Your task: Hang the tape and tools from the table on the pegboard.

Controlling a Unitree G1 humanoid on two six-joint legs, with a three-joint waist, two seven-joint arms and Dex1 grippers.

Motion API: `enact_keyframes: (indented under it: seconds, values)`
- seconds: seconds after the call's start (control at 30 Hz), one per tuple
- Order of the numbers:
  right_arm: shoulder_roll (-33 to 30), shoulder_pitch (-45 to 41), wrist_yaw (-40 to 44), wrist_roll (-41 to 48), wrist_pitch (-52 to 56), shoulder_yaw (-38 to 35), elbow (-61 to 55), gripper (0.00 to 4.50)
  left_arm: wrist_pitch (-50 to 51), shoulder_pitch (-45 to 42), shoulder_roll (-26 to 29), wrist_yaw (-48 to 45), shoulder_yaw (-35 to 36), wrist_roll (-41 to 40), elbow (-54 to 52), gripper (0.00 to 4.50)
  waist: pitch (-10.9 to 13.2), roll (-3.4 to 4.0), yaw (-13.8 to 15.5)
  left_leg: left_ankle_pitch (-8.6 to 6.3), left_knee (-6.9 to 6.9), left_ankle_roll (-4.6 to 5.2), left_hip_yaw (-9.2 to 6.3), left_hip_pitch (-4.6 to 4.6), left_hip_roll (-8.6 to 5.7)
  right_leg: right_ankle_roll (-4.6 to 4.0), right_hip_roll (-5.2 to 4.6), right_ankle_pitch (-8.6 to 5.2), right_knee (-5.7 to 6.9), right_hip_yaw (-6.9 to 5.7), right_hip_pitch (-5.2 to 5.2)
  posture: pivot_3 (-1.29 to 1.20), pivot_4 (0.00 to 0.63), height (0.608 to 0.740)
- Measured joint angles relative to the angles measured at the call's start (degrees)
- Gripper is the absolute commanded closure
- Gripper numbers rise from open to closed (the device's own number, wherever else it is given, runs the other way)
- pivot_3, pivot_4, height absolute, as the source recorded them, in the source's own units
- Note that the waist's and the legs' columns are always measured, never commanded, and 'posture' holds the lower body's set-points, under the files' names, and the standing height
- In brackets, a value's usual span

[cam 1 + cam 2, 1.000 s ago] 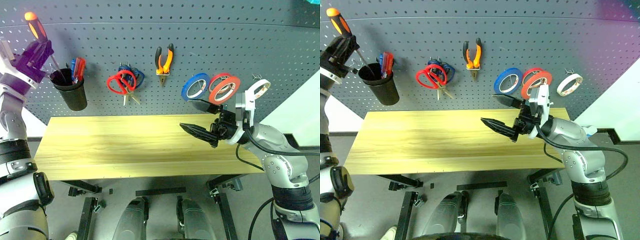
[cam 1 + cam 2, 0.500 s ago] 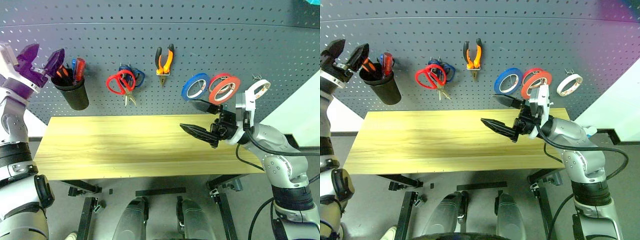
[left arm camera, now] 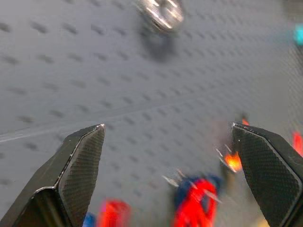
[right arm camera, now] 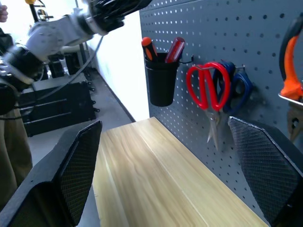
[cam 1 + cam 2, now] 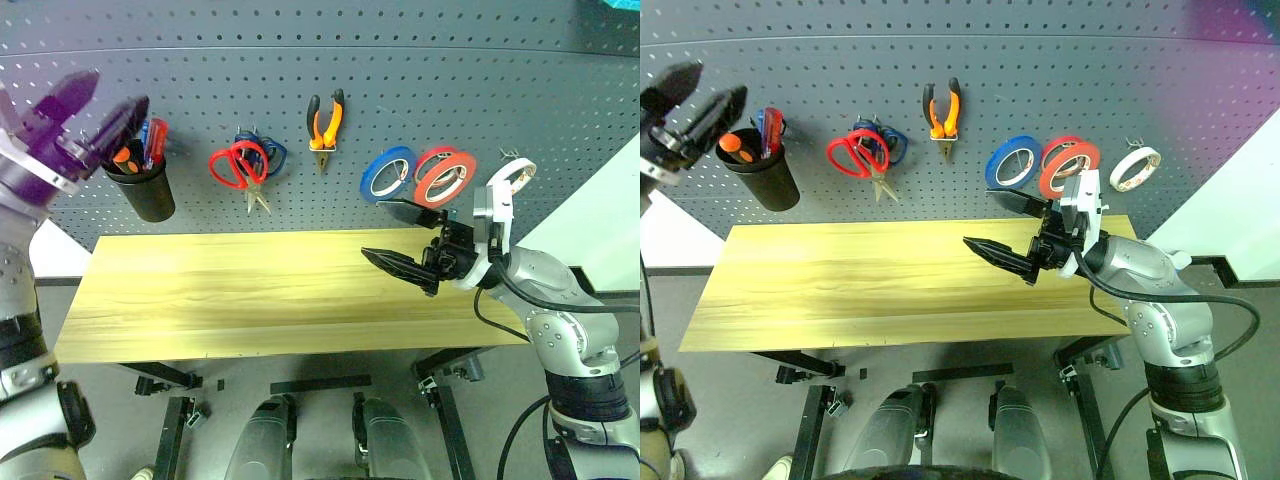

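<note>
On the dark grey pegboard (image 5: 420, 80) hang the red-handled scissors (image 5: 237, 166), the orange-and-black pliers (image 5: 326, 120) and, far right, the whitish tape (image 5: 510, 178). The screwdriver (image 5: 124, 155) stands in a black cup, its orange-and-black handle sticking out. My left gripper (image 5: 98, 100) is open and empty, up beside the cup's top left. My right gripper (image 5: 372, 229) is open and empty above the right half of the table (image 5: 220, 290), pointing left. The wooden tabletop is bare. In the right wrist view the scissors (image 4: 208, 87) hang between the open fingers (image 4: 71, 170).
The black cup (image 5: 145, 195) hangs on the board's left and also holds a red and a blue screwdriver. Blue-handled scissors (image 5: 274, 152) sit behind the red pair. A blue tape roll (image 5: 390, 172) and a red one (image 5: 446, 175) hang just above my right gripper.
My left gripper opened and let the screwdriver drop into the black cup. It then drew back from the board, still open. The right arm stayed still.
</note>
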Motion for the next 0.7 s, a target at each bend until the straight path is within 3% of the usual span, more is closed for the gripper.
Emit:
enact_keyframes:
  seconds: [0.27,0.53,0.7]
  values:
    - [-0.5,4.3,-3.2,-4.5,-0.7,0.3,-1.9,0.0,-3.4,13.5,-3.0,-1.5,-8.5,7.0,-6.9,0.04,-0.6,0.14,0.2,0.0,-0.16,0.01,0.13,0.25,0.02,-0.07,-0.02,0.02,-0.11,0.17,0.19,0.01,0.144,0.727]
    - [-0.2,19.2,-3.7,-11.0,-8.1,-0.2,-0.2,0.0,-15.2,22.5,-9.6,-4.5,-14.6,15.5,-0.9,0.04,-0.8,0.11,0.1,-0.02,-0.19,0.0,0.2,0.61,0.04,-0.29,-0.16,-0.1,-0.18,0.25,0.54,-0.01,0.146,0.727]
    - [0.0,25.7,-2.2,-12.5,-13.4,-2.3,3.8,0.0,-22.8,25.6,-10.3,-6.6,-15.2,18.7,3.8,0.04,-0.9,0.17,-0.1,-0.14,-0.26,-0.11,0.22,1.05,0.09,-0.35,-0.22,-0.15,-0.49,0.35,1.04,-0.02,0.149,0.727]
